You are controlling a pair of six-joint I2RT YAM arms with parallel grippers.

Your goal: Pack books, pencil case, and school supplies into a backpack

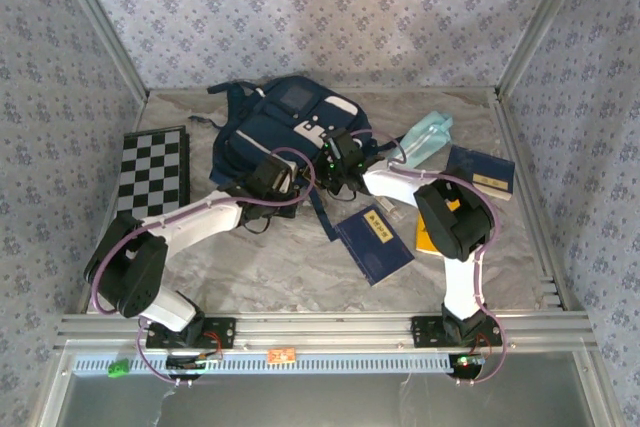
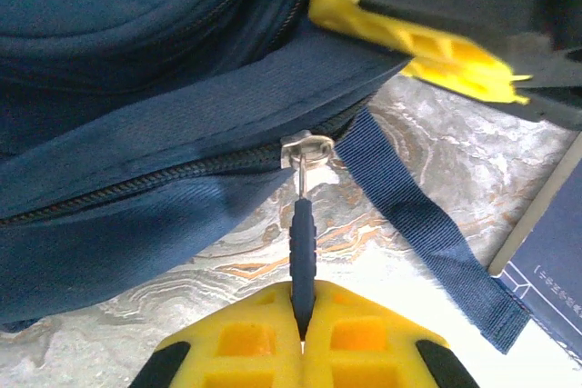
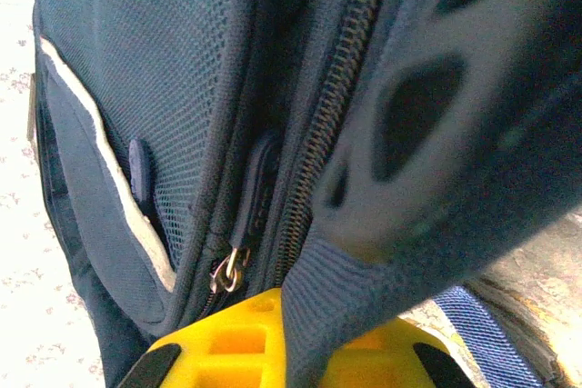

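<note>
- Left gripper [image 2: 302, 315] — fingers pressed together, pinching the dark zip pull [image 2: 302, 243] at the near edge of the backpack [image 1: 290, 122].
- Backpack lying flat at the back centre of the table [image 1: 280, 267], one loose strap [image 2: 427, 233] trailing on the marbled top.
- Right gripper [image 3: 305, 338] — clamped on a fold of backpack fabric beside a closed zip.
- Navy book [image 1: 373, 244] lying flat, just in front of the backpack.
- Yellow book [image 1: 430, 232] partly under the right arm.
- Pencil case [image 1: 425, 135] right of the backpack.
- Navy book [image 1: 482, 171] farthest right.

Navy backpack [image 1: 290, 122] lies flat, books [image 1: 373, 244] and pencil case [image 1: 425, 135] beside.
</note>
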